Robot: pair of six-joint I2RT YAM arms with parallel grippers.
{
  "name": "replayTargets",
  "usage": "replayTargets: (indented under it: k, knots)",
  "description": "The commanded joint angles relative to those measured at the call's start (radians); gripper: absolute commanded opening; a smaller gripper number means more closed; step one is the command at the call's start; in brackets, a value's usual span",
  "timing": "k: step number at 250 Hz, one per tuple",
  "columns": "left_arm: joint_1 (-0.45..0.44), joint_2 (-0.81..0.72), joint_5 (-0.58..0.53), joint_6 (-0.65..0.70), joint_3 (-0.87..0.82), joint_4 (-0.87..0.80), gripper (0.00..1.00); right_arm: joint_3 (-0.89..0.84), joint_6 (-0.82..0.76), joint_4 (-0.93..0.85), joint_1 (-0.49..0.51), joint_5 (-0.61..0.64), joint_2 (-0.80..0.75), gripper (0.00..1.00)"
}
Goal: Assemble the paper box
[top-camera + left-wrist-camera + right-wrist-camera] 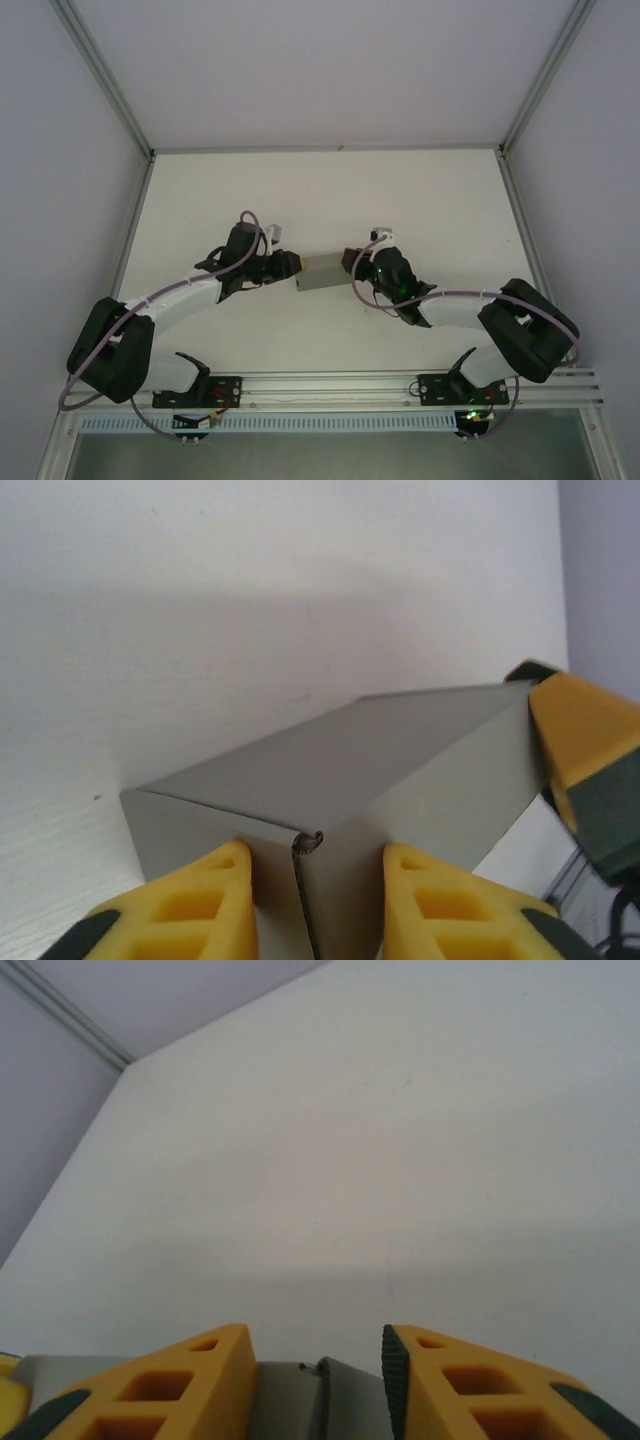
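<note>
Mid-desk, on a bare white desk (320,195) enclosed by pale walls (60,200) and metal frame posts (100,75), a small grey box (325,272) sits between two arms. The left gripper (290,268) is at its left end, with its yellow jaws apart on either side of a folded corner of the box (400,770). The right gripper (358,268) is at the opposite end, where grey card fills the gap between its jaws. Whether they clamp it cannot be told.

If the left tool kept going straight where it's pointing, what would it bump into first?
The paper box; its near corner sits right in front of the left tool, probably nearly touching.
</note>
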Motion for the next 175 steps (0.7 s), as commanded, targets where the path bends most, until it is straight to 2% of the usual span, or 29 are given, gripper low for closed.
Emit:
replayTargets:
  k: [1,27,60,77,114,150,163,175]
  knots:
    - [-0.002,0.085,-0.049,-0.017,-0.113,-0.009,0.15,-0.131,-0.121,-0.177,0.024,-0.162,0.107,0.32]
    - [-0.001,0.09,-0.05,-0.015,-0.156,0.037,0.0,-0.161,-0.153,-0.104,0.028,-0.16,0.129,0.23]
    - [-0.001,0.11,-0.066,-0.003,-0.175,0.037,0.0,-0.174,-0.199,-0.037,0.036,-0.146,0.165,0.05]
    - [-0.002,0.116,-0.075,-0.003,-0.176,0.024,0.0,-0.191,-0.204,0.016,0.038,-0.144,0.177,0.0]
    - [-0.002,0.105,-0.105,-0.001,-0.163,-0.028,0.0,-0.185,-0.213,-0.003,0.037,-0.127,0.163,0.0]
    - [-0.026,0.076,-0.187,0.057,-0.077,-0.192,0.0,-0.135,-0.218,-0.151,0.038,-0.111,0.092,0.0]
    - [-0.044,0.066,-0.223,0.082,-0.026,-0.263,0.15,-0.102,-0.216,-0.225,0.037,-0.117,0.056,0.0]
    - [-0.057,0.056,-0.239,0.099,0.023,-0.314,0.21,-0.05,-0.203,-0.339,0.038,-0.118,0.022,0.11]
